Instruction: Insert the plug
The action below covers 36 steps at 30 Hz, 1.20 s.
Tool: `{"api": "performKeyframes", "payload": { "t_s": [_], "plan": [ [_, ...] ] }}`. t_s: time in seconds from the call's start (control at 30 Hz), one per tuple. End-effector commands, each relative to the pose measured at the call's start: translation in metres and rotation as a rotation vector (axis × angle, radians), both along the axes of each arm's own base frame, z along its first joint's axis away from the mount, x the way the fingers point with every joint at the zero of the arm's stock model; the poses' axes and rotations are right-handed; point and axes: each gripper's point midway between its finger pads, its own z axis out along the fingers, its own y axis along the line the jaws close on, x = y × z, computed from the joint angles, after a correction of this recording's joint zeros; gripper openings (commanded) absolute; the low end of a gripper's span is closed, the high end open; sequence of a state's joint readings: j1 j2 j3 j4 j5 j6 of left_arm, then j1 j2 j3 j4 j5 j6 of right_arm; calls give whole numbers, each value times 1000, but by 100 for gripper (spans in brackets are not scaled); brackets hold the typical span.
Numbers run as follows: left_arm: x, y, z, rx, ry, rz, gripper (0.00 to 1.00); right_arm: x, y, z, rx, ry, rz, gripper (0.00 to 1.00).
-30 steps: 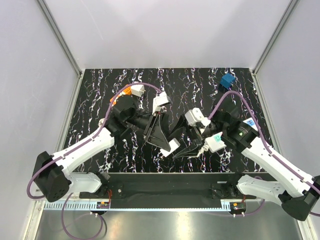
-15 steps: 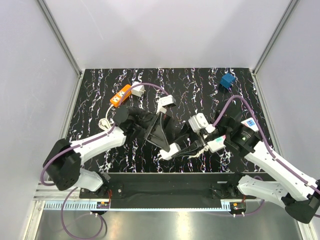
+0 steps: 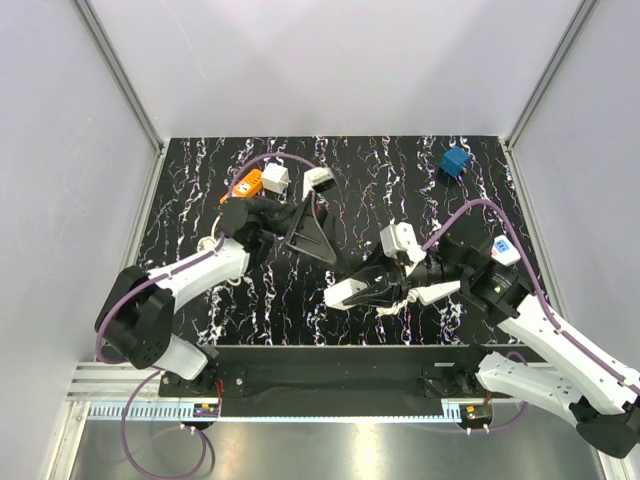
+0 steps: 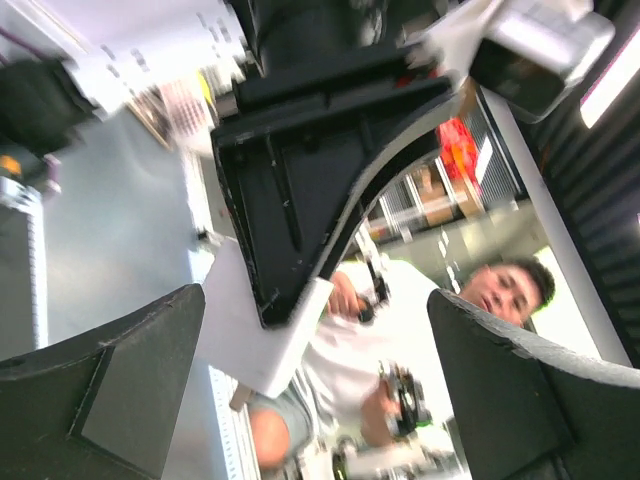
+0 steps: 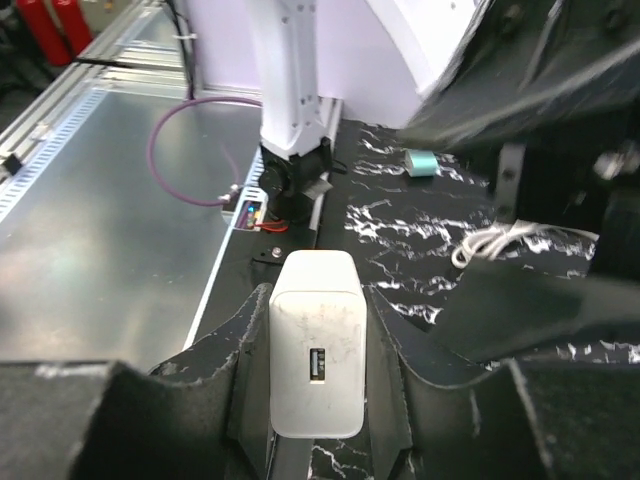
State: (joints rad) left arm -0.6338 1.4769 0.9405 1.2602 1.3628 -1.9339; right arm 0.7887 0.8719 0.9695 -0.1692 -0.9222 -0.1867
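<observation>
The small solid-blue cube-shaped plastic plug [image 3: 455, 161] sits at the far right corner of the black, white-veined marbled tabletop [image 3: 400, 170], close to the right wall, with nothing touching it and well apart from both arms. The right claw [image 3: 352, 292] is high over the near middle of the tabletop, pointing left, and is clenched on a white cube-shaped charger block [image 5: 315, 350]. In the right wrist view the black fingers [image 5: 250, 360] press against both of its sides, and a small port on its face is turned toward the camera. A loop of thin white cable [image 5: 490, 242] lies on the tabletop just beside this claw, and a small teal cylinder [image 5: 420, 162] rests farther off. The right arm's own forearm and its purple hose [image 3: 470, 205] lie between that claw and the blue plug. The left claw [image 3: 315, 232] hangs over the left middle of the tabletop with its jaws spread wide and nothing between them. Its wrist view is tilted upward, showing blurred black hardware and a person [image 4: 500, 290] beyond. At the far left, near the left arm's wrist, an orange-and-white plug [image 3: 246, 185] lies just beside a small white cube adapter [image 3: 275, 177].
</observation>
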Motion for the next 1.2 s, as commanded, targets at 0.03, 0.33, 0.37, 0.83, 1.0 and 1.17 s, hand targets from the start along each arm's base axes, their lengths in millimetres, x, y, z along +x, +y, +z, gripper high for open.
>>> {"api": "performKeyframes", "payload": {
  "t_s": [0.03, 0.33, 0.37, 0.83, 1.0, 1.17],
  "plan": [
    [28, 21, 22, -202, -335, 143, 99, 28, -1, 0, 14, 43, -190, 0],
    [212, 80, -89, 708, -475, 953, 99, 101, -22, -38, -101, 247, -681, 0],
    [224, 96, -98, 778, -465, 1018, 99, 105, -25, -40, -105, 277, -718, 0],
    [342, 323, -233, 1564, -225, 1442, 63, 127, -36, -57, -82, 339, -882, 0],
    [339, 345, -285, 1658, -172, 1354, 56, 121, -28, -53, -69, 348, -826, 0],
    [347, 350, -308, 1654, -209, 1266, 65, 119, -25, -56, -58, 343, -808, 0]
  ]
}}
